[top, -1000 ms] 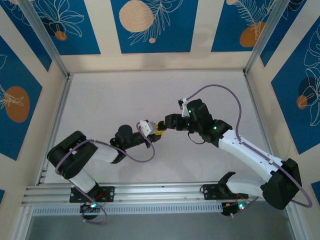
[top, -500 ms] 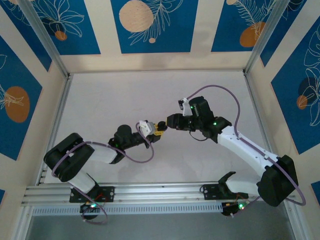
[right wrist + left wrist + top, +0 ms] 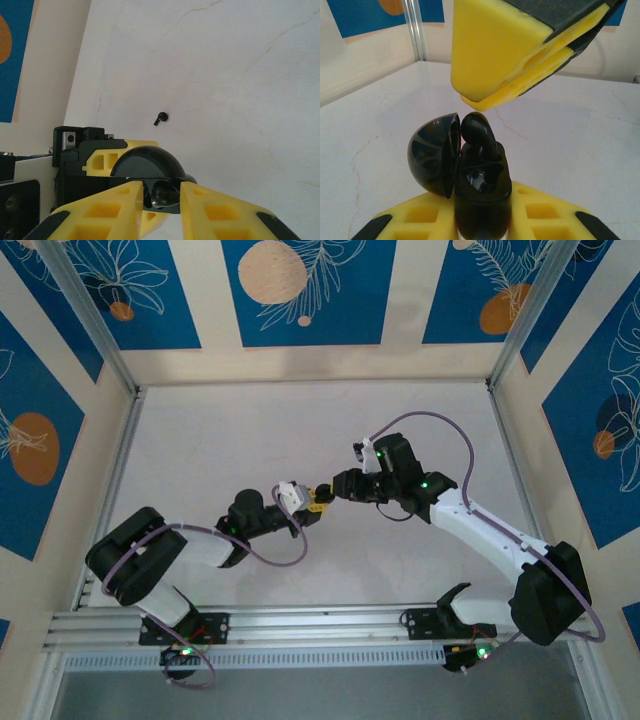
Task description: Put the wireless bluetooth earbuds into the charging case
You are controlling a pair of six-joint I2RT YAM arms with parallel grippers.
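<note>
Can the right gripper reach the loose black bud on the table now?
Probably yes: the bud lies alone on the bare table, and the right gripper is part open at the case.

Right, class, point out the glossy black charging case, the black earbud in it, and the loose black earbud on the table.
Glossy black charging case [image 3: 482, 210]: left wrist view, front of its body.
Black earbud in the case [image 3: 475, 129]: left wrist view, rounded head.
Loose black earbud [image 3: 162, 117]: right wrist view, its head.
</note>
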